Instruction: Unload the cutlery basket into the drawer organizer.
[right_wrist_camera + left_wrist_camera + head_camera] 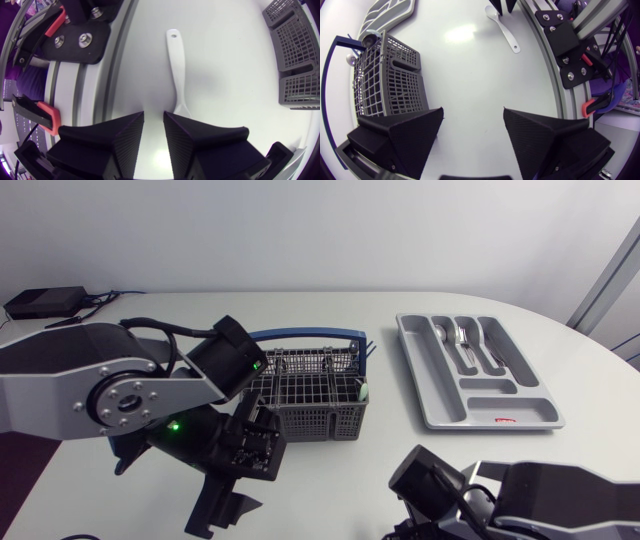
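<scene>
Cutlery basket (312, 396): dark grey mesh, blue handle; left pincer (473, 111) gapes wide, right pincer (154, 115) barely parted.

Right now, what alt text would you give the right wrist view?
A white spoon lies on the white table, its bowl end at the black end effector, its handle pointing away. The grey cutlery basket stands off to one side.

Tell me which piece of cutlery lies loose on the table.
The white spoon, just ahead of the right gripper; the others sit in the organizer or the basket.
</scene>
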Available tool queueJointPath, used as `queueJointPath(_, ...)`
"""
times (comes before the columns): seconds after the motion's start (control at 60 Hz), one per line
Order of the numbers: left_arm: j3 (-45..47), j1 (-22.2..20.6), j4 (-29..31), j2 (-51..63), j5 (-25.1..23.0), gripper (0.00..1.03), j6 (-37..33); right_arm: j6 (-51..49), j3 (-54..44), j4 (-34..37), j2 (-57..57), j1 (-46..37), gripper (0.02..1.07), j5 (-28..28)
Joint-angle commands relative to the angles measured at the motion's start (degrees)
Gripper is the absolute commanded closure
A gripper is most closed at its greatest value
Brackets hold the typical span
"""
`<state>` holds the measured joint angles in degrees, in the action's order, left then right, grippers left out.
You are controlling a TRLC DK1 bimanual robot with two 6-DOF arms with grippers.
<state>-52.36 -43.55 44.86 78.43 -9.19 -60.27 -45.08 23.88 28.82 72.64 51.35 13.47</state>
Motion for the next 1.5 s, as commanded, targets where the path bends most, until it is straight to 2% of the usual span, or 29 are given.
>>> queueJointPath(0.0, 1.65, 0.48, -0.13, 0.93, -0.74, 0.14, -1.78, -2.82, 0.82, -1.22, 3.56, -3.01, 0.74, -1.26)
queueJointPath(0.333, 3.4, 0.57, -1.53, 3.3, -0.83, 0.14, -1.78, -7.04, 9.52, -13.88, 17.62, -13.12, 0.74, -3.72)
queueJointPath(0.4, 3.93, 0.57, -1.79, 4.1, -1.44, 0.14, -2.48, -7.13, 10.75, -13.96, 18.33, -14.26, 0.74, -3.46)
queueJointPath(0.5, 4.19, 0.57, -1.88, 6.03, -2.85, 0.14, -3.89, -5.72, 10.66, -12.38, 15.78, -14.88, 0.72, -2.14)
queueJointPath(0.6, 4.63, 0.84, -1.79, 7.7, -5.84, 0.14, -6.79, -2.38, 8.55, -11.68, 10.42, -14.97, 0.6, -1.35)
queueJointPath(0.75, 3.23, 0.66, -1.71, 11.74, -8.83, 0.15, -9.51, 0.34, 3.98, -10.8, 1.8, -14.61, 0.57, -0.99)
queueJointPath(0.833, 2.35, -0.48, -1.71, 14.38, -9.09, 0.29, -10.83, 1.4, 2.31, -9.22, -2.94, -14.09, 0.57, -0.91)
queueJointPath(0.933, 1.38, -2.33, -3.82, 17.1, -9.35, 0.57, -11.8, 2.63, 1.43, -6.41, -7.78, -13.12, 0.57, -0.91)
queueJointPath(0.983, 1.56, -3.3, -6.28, 17.98, -9.53, 0.78, -12.15, 3.33, 1.26, -5.26, -9.62, -12.42, 0.57, -0.91)
queueJointPath(1.017, 1.21, -3.65, -6.89, 18.77, -9.53, 0.83, -12.5, 3.68, 1.17, -4.91, -10.41, -11.89, 0.57, -0.91)
queueJointPath(1.25, -4.51, -6.46, -6.45, 26.95, -10.76, 0.85, -14.35, 6.14, -0.41, -5.79, -11.03, -9.78, 0.58, -1.08)
queueJointPath(1.483, -13.65, -7.6, -0.48, 34.95, -15.59, 0.85, -16.28, 5.79, -2.87, -5.88, -13.49, -11.1, 0.58, -1.08)
